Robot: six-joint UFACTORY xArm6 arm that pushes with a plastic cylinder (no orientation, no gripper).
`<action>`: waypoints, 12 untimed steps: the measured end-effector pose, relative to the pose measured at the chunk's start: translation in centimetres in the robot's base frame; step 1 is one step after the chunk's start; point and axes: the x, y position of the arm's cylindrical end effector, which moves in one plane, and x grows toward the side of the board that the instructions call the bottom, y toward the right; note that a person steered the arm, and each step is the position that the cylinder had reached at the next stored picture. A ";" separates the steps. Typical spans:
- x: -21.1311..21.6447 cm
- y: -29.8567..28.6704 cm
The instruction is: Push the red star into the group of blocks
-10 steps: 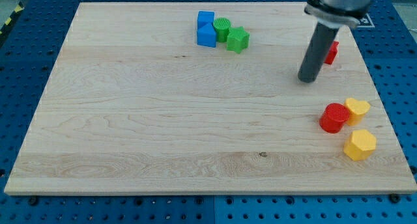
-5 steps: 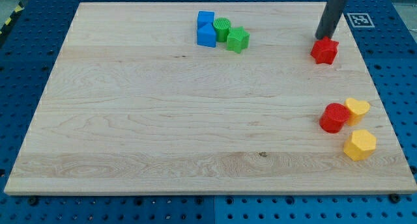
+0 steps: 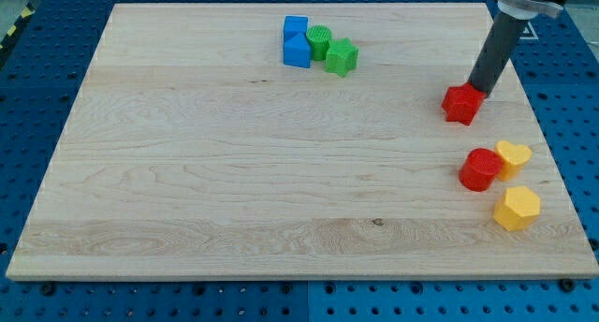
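The red star (image 3: 462, 105) lies at the view's right on the wooden board (image 3: 234, 172). My tip (image 3: 481, 88) touches its upper right edge, with the dark rod rising to the view's top right. Below the star sits a group: a red cylinder (image 3: 480, 168), a yellow block (image 3: 513, 156) touching it on the right, and a yellow hexagon (image 3: 517, 208) lower down. The star is a short gap above the red cylinder.
A second cluster sits at the view's top centre: two blue blocks (image 3: 297, 41), a green cylinder (image 3: 319, 41) and a green star (image 3: 342, 56). The board's right edge runs close past the yellow blocks.
My tip moved from left of the star to above it, then pushed it toward the view's bottom. The red star slid down and slightly left, toward the red cylinder.
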 end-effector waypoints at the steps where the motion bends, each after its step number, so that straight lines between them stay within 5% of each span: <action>1: -1.2 -0.5; 3: 3.0 -0.6; 7: 1.8 -4.1; 10: 6.1 -5.6; 12: 5.2 -8.8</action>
